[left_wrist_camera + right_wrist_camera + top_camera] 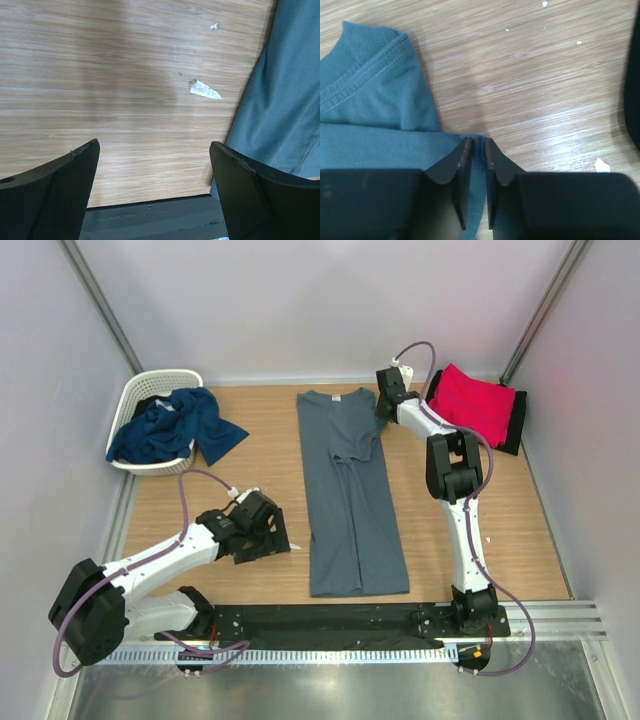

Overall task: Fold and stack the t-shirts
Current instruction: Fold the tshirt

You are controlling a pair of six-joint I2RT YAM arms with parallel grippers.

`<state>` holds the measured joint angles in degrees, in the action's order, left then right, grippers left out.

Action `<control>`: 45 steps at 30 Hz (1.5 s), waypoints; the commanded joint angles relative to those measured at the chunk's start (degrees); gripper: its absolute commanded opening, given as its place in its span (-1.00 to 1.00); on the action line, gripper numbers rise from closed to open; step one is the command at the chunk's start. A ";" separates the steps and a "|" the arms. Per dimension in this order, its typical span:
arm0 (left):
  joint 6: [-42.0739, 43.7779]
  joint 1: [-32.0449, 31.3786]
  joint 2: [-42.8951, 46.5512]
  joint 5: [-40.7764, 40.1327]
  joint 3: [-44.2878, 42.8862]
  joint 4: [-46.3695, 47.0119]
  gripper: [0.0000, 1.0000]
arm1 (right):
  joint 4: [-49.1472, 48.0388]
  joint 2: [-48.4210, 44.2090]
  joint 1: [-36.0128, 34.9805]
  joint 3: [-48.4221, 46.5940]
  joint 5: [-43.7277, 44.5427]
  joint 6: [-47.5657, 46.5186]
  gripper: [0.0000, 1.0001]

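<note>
Right pincer [477, 143] pinched shut on grey shirt [350, 510] shoulder edge; left pincer [154, 150] wide open, empty: should grip hem first.

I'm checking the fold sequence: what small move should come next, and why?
Probably slide the open left gripper right onto the left edge of the slate grey-blue cloth t-shirt and pinch it: it hangs over the wooden table, while the right gripper pinches the shoulder edge.
</note>
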<state>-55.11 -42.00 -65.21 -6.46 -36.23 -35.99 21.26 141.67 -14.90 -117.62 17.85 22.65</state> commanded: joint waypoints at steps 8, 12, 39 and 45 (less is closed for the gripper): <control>0.36 -0.19 1.14 -2.15 -2.44 -1.81 0.84 | 1.07 -0.59 0.22 -0.24 1.40 0.02 -0.98; 0.53 -0.19 1.66 -2.24 -2.44 -1.63 0.84 | 0.72 -4.02 -0.04 -0.94 -0.09 -0.77 -0.98; 0.88 -0.19 12.30 -3.91 0.99 -2.86 0.85 | 7.74 -0.95 -12.97 -13.15 -4.30 -2.97 0.02; 0.71 -0.19 12.04 -1.90 1.69 -0.67 0.85 | 10.64 -12.79 -12.62 -9.83 -5.19 -2.80 0.72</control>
<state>-54.63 -42.00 -53.71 -8.86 -35.05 -38.35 29.80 139.98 -27.97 -127.24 12.73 19.42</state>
